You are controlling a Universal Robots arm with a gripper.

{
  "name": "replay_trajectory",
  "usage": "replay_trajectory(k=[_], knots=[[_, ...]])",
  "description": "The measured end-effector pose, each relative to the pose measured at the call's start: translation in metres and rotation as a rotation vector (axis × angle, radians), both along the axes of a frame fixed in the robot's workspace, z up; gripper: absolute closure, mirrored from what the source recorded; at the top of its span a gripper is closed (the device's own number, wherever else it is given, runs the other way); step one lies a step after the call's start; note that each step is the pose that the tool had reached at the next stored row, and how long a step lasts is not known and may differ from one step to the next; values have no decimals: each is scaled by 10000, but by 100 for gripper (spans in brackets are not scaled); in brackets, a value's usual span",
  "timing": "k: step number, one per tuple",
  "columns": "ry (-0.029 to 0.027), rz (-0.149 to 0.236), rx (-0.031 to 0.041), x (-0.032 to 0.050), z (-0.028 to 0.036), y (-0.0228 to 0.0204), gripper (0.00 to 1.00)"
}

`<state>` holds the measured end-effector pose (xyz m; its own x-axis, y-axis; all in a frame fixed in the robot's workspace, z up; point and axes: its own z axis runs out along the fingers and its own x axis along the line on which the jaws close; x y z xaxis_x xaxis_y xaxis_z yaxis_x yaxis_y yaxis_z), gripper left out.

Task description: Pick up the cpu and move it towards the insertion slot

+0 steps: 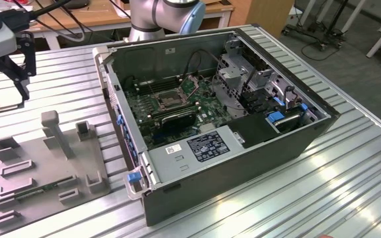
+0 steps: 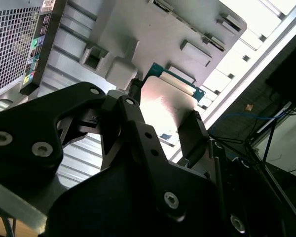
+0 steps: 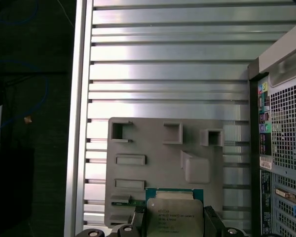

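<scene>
The cpu (image 1: 5,105) is a flat pale square chip held in the air at the exterior view's far left, above the ribbed metal table. My gripper (image 1: 4,101) is shut on it, one black finger on each side. In both wrist views the chip (image 2: 165,101) (image 3: 173,213) sits between the fingers (image 2: 192,126), above the grey plastic tray (image 3: 153,148). The insertion slot (image 1: 169,100) is a silver-framed socket with a dark centre on the green board inside the open computer case, well to the exterior view's right of the gripper.
The grey tray (image 1: 38,173) has upright posts and holds a narrow green circuit strip (image 1: 41,188). The open computer case (image 1: 243,124) has tall walls, a drive cage and cables around the board. The arm's base (image 1: 160,17) stands behind the case.
</scene>
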<state>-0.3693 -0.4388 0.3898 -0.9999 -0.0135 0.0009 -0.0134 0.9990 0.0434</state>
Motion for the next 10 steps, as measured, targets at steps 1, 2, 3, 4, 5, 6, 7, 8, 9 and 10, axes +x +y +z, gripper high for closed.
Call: replay_trajectory(k=[1,2,3,4,5,6,7,8,9,10], knots=[[0,0,0,13,0,0,46],[0,0,0,26,0,0,46],[0,0,0,38,0,0,46],[-1,0,1,43,0,0,46],[-1,0,1,44,-1,0,46],[0,-1,0,43,0,0,46],[-1,-1,0,44,0,0,46],[0,0,0,44,0,0,46],[0,0,0,45,0,0,46],[0,0,0,45,0,0,46]])
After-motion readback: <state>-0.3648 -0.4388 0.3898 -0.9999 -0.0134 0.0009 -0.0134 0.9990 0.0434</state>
